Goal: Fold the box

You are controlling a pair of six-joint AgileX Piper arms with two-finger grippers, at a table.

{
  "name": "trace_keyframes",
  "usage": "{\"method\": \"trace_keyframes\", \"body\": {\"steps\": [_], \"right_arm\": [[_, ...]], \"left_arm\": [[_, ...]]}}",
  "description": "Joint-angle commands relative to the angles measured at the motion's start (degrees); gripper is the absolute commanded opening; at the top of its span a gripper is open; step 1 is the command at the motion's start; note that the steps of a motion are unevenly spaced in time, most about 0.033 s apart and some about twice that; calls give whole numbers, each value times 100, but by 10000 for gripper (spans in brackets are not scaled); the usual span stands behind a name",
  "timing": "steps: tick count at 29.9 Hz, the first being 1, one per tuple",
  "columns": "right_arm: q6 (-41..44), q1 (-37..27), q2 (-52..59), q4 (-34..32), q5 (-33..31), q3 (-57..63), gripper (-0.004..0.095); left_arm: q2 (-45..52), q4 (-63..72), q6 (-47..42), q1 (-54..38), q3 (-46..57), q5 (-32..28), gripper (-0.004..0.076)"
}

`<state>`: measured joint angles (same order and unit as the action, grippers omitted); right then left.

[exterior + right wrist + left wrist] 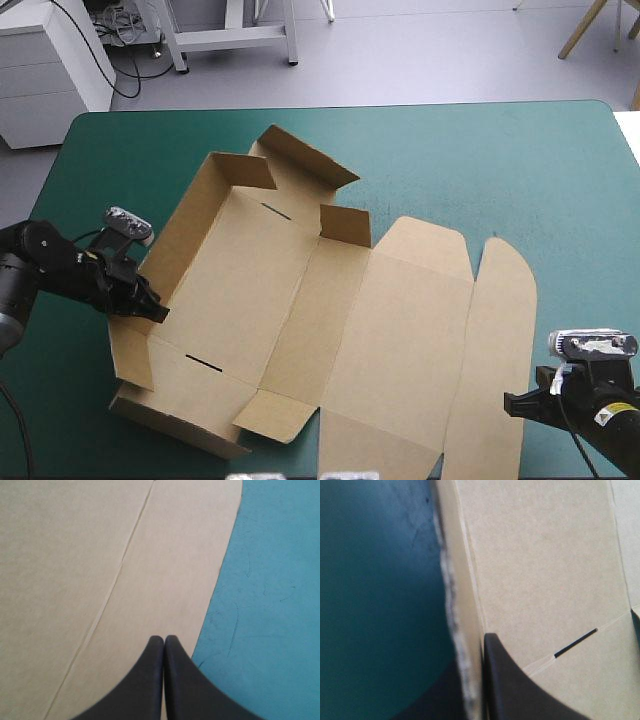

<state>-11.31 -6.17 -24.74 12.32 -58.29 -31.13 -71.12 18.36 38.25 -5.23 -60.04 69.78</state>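
Surface: teal-green table cover (480,150), with grey floor beyond its far edge.
Work piece: cut sheet of brown board, the box (400,330), lying mid-table. Walls on its left half are partly raised. The right half, with the rounded lid flap (505,340), lies flat.
Left pincer: left gripper (150,308), black fin fingers clamped on the top edge of the long left wall (185,225), one finger inside and one outside.
Right pincer: right gripper (164,642), closed to a point and holding nothing, over the lid flap's outer edge.
Step, as I judge it: turning the whole box on the table by its left wall.
Doing it well: swing the whole sheet round smoothly rather than jerking, or the wall may bend. The short tab at the wall's near end (132,350) wants turning inward.
Risk: the thin edge may slip from the grip or buckle.
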Motion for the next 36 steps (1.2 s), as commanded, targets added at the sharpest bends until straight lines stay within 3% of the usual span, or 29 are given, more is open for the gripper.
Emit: {"method": "trace_keyframes", "body": {"steps": [1, 3, 8, 18, 26, 32, 36], "right_arm": [[-44, 19, -33, 73, 297, -137, -19], [-44, 19, -33, 73, 297, -137, -19], [-44, 19, -33, 73, 297, -137, -19], [-44, 19, -33, 73, 297, -137, -19], [-44, 19, -33, 73, 297, -137, -19], [-44, 19, -33, 73, 297, -137, -19], [-44, 19, -33, 73, 297, -137, -19]], "left_arm": [[-1, -521, 43, 717, -787, -262, -10], [-81, -893, 38, 1114, -1040, -633, -10], [-264, -1784, 38, 2204, -1265, -2204, -10], [-858, -3383, 106, 3805, -1265, -3962, -10], [-1235, -4802, -25, 4560, -1265, -4900, -10], [-1390, -5376, -226, 4838, -1265, -4954, -10], [-1436, -6437, -941, 4863, -1265, -5008, -10]]}}
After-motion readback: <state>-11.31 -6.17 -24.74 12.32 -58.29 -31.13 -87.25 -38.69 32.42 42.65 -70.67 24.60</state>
